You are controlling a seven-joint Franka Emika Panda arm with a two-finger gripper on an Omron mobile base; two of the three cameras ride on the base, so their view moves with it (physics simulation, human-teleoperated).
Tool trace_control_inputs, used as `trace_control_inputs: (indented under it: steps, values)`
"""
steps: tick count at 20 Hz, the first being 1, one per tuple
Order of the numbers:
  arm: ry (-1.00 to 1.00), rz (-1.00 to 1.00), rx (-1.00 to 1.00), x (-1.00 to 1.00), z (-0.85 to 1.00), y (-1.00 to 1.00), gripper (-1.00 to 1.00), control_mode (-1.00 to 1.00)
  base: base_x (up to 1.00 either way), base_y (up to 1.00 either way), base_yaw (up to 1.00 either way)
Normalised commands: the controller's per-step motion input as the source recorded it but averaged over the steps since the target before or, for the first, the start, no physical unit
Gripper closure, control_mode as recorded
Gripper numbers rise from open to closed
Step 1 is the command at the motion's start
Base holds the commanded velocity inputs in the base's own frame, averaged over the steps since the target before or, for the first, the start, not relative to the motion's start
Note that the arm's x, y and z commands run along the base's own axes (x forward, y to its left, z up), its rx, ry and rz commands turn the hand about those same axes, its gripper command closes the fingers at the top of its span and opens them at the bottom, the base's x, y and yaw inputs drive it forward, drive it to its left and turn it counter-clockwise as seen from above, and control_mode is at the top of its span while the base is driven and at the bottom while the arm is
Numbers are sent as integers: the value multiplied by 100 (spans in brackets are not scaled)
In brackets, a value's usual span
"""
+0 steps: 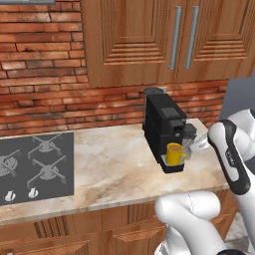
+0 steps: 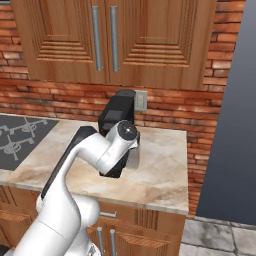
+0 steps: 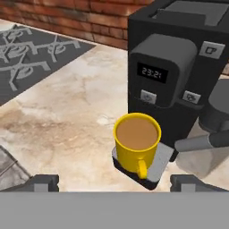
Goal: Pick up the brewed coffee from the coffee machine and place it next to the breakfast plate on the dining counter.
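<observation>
**Yellow mug on drip tray, my claw wide open**

Left base view: brewed coffee (image 1: 174, 154) stands in the coffee machine (image 1: 163, 130) recess on the worktop (image 1: 109, 169).

Hand view: my claw (image 3: 114, 182) is spread open and empty; the mug sits just ahead, right of centre between my fingertips (image 3: 42, 182), apart from both.

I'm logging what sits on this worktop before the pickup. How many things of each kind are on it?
Yellow mug of coffee: 1
Black coffee machine: 1
Stove set in the marbled worktop: 1
Total: 3
</observation>
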Motion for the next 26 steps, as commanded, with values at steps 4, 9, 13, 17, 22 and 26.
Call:
trace_control_inputs:
  steps: [4, 9, 13, 17, 22, 26]
  values:
    - [-18, 18, 2, 0, -39, -15, -100, -100, 0, 0, 0]
    - [-17, 15, 3, 0, -32, -26, -100, -100, 0, 0, 0]
    - [-16, 18, 0, 0, -29, -9, -100, -100, 0, 0, 0]
    - [-14, 14, 0, 0, -24, 0, -100, -100, 0, 0, 0]
    - [-7, 6, 6, 9, -5, 0, -100, -100, 0, 0, 0]
    - [0, 0, 14, 19, 0, 0, -100, -100, 0, 0, 0]
